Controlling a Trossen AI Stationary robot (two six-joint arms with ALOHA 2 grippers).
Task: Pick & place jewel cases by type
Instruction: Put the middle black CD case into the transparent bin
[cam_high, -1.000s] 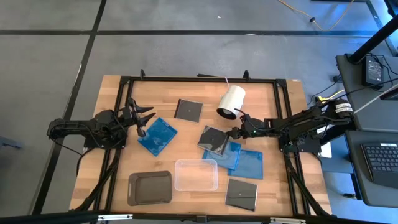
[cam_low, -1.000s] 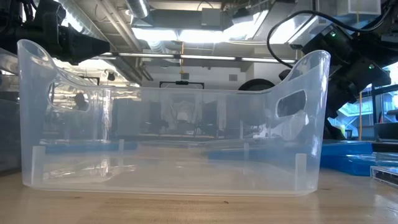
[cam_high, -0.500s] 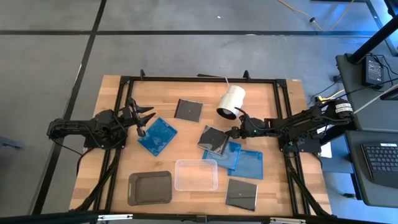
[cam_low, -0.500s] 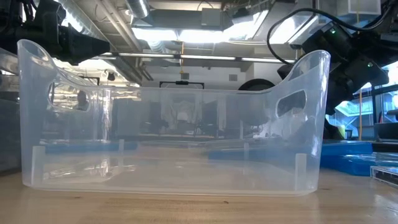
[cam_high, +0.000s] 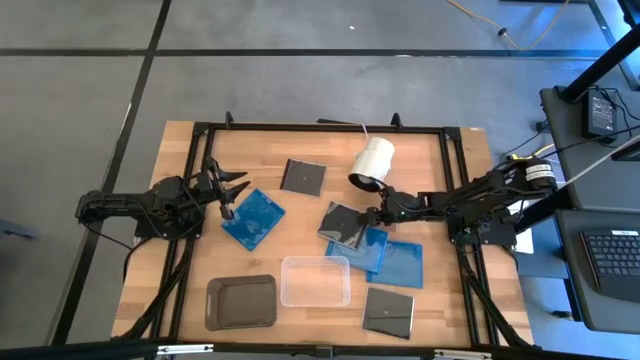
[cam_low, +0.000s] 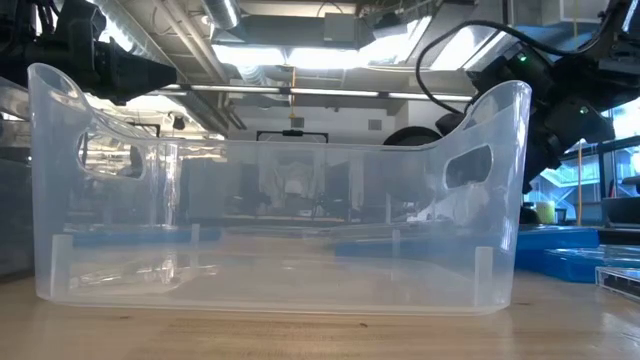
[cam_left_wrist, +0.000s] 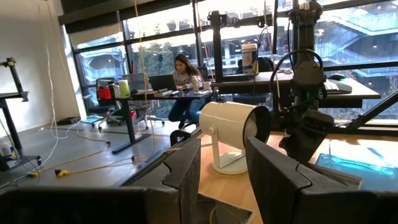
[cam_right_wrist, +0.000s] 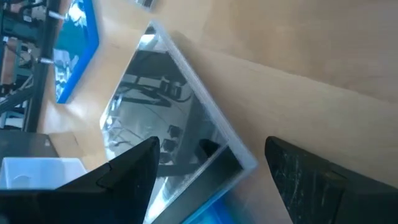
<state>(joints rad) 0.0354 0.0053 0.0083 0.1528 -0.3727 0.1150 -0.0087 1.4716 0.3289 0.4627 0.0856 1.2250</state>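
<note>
Near the middle of the wooden table (cam_high: 190, 290), the right gripper (cam_high: 368, 215) reaches over the edge of a dark jewel case (cam_high: 343, 223) with its fingers (cam_right_wrist: 127, 180) spread wide, one on each side of the case's corner, gripping nothing. That case lies partly on a blue jewel case (cam_high: 366, 248), with a second blue one (cam_high: 402, 263) just beside it. The left gripper (cam_high: 232, 193) waits at the left, fingers parted, near another blue case (cam_high: 253, 218). A clear tray (cam_high: 315, 281) and a dark tray (cam_high: 241, 302) sit at the front edge.
</note>
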